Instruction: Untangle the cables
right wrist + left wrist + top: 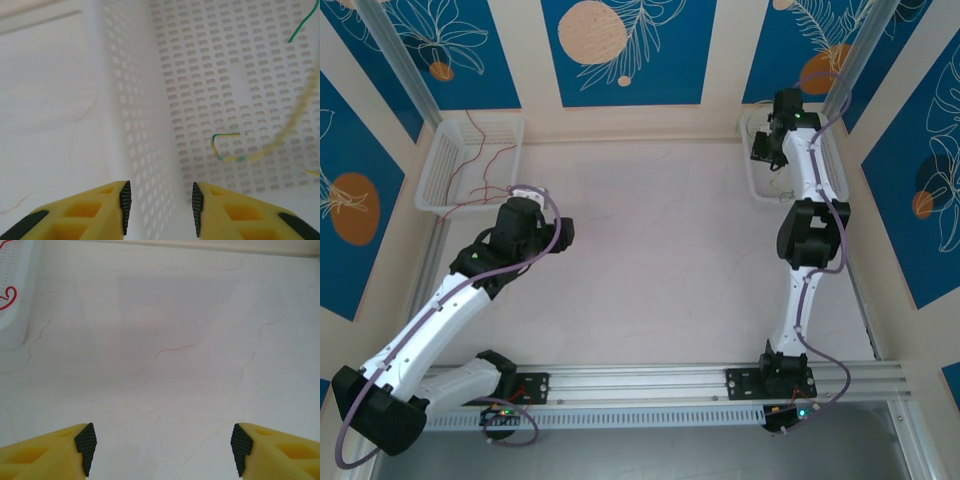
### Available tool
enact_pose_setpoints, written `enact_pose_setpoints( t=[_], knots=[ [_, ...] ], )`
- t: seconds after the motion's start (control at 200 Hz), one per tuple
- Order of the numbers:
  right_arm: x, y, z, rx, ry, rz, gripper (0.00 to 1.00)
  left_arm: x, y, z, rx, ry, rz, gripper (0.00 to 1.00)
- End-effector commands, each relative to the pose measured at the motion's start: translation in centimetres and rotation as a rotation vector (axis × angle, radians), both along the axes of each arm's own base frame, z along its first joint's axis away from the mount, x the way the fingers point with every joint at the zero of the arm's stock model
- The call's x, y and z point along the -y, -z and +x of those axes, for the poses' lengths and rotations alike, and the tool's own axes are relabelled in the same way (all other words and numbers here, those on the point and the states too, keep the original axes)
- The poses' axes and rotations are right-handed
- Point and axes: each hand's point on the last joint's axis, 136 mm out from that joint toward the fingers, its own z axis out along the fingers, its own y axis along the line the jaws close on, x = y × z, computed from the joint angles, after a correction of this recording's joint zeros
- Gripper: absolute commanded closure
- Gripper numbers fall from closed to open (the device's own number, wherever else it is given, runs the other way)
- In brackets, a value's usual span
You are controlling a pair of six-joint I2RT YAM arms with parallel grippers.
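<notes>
Cables in two lots, well apart: red cables (485, 150) loose in the left basket (432, 175) at the upper left of the top view, with one red loop curling in at the upper left edge of the left wrist view; pale yellow-green cables (295, 117) curving over the perforated floor of the right basket (140, 115), right half of the right wrist view, with a short green-tipped bend (216, 145) near the middle. At the bottom of the left wrist view, left gripper (162, 447) spread wide, holding nothing, above the bare marbled table (165, 340). At the bottom of the right wrist view, right gripper (159, 200) at a narrower gap, empty, basket wall running down towards that gap; contact with the wall impossible to tell
</notes>
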Motion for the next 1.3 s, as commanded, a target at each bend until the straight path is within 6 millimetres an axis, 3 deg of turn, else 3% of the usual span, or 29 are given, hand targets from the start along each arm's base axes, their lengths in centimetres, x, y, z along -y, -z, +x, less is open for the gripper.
enact_pose_setpoints(
  t=[0.0, 0.09, 0.215, 0.33, 0.45, 0.68, 0.885, 1.105, 1.295],
  knots=[
    [-1.0, -5.5, -2.6, 0.083, -0.001, 0.024, 0.59, -0.7, -0.1, -0.4, 0.002, -0.029, 0.0, 0.26],
    [-0.5, -6.6, -3.9, 0.103, 0.024, 0.073, 0.56, -0.8, -0.3, -0.3, 0.008, -0.031, -0.003, 0.26],
    [0.1, -6.6, -5.3, 0.068, 0.046, 0.15, 0.56, -0.8, -0.5, -0.4, 0.01, -0.029, -0.002, 0.25],
    [1.0, -6.2, -5.4, 0.077, 0.072, 0.152, 0.56, -0.9, -0.7, -0.3, 0.017, -0.033, 0.004, 0.25],
    [0.7, -6.0, -5.5, 0.076, 0.067, 0.186, 0.57, -1.0, -0.6, -0.3, 0.015, -0.033, 0.009, 0.25],
    [-2.8, -7.9, -6.7, 0.204, -0.02, 0.232, 0.57, -1.9, -0.2, -0.1, -0.003, -0.055, 0.02, 0.24],
    [-8.5, -11.3, -9.9, 0.426, -0.179, 0.216, 0.55, -6.0, 0.8, 1.1, -0.086, -0.162, 0.019, 0.2],
    [-13.2, -10.7, -15.8, 0.574, -0.309, 0.22, 0.53, -9.7, 3.3, 2.7, -0.211, -0.251, -0.04, 0.19],
    [-13.4, -8.1, -19.5, 0.593, -0.319, 0.21, 0.52, -13.7, 4.4, 3.9, -0.245, -0.376, -0.135, 0.19]
  ],
)
